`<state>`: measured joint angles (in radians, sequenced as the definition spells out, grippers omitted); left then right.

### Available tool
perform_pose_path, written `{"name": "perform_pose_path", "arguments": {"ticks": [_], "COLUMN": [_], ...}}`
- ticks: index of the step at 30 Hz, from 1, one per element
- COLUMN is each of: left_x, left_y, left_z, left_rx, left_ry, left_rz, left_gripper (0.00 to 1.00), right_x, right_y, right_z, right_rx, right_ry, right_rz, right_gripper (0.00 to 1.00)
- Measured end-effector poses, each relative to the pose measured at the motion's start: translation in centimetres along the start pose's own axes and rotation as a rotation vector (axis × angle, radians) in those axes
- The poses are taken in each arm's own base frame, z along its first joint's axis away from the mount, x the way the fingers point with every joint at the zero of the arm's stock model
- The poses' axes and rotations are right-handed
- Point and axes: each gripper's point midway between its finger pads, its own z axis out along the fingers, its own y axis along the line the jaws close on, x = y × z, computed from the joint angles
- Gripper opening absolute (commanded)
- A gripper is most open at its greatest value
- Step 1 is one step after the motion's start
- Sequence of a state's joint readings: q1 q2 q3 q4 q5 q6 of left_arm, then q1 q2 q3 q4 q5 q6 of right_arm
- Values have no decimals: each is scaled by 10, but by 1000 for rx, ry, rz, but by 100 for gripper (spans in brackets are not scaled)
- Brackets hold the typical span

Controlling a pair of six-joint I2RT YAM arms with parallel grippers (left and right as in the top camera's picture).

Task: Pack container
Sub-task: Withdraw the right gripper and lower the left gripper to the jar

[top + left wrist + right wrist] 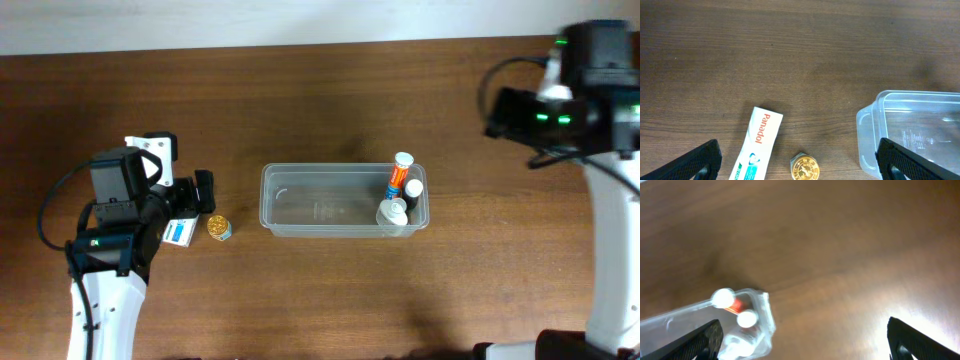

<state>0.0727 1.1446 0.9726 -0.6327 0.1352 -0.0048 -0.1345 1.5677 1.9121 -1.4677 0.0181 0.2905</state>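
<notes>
The container [300,212] sits mid-table (bottles [402,190] at its right end). The left gripper [200,195] is spread wide near the left edge, by a Panadol box [181,231]. The right gripper [805,342] is equally wide, near the far-right corner.

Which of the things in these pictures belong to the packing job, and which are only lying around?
For the job:
container; small bottles inside it; Panadol box and gold-lidded jar, probably still to pack.

Not for the job:
wooden table; arm cable.
</notes>
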Motion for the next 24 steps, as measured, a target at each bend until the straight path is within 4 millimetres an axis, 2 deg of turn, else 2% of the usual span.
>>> {"name": "perform_pose_path", "arguments": {"ticks": [2, 5, 9, 12, 15, 19, 24], "left_x": [0, -1, 0, 5, 19, 50, 89], "left_y": [0, 0, 0, 1, 1, -4, -3], "left_z": [0, 0, 1, 10, 27, 54, 78], "left_rx": [0, 0, 0, 0, 4, 17, 16], "left_ry": [0, -3, 0, 31, 107, 257, 427], "left_rz": [0, 0, -1, -14, -23, -24, -41], "left_gripper": [99, 99, 98, 97, 97, 97, 93], "right_x": [7, 24, 47, 62, 77, 95, 106], "right_y": [-20, -38, -45, -47, -50, -54, -56], "right_z": [5, 16, 38, 58, 77, 94, 101], "right_rx": [20, 39, 49, 52, 60, 69, 73], "right_ry": [54, 139, 238, 295, 347, 401, 432], "right_rz": [65, 111, 110, 101, 99, 92, 81], "right_gripper": [97, 97, 97, 97, 97, 97, 97]}}
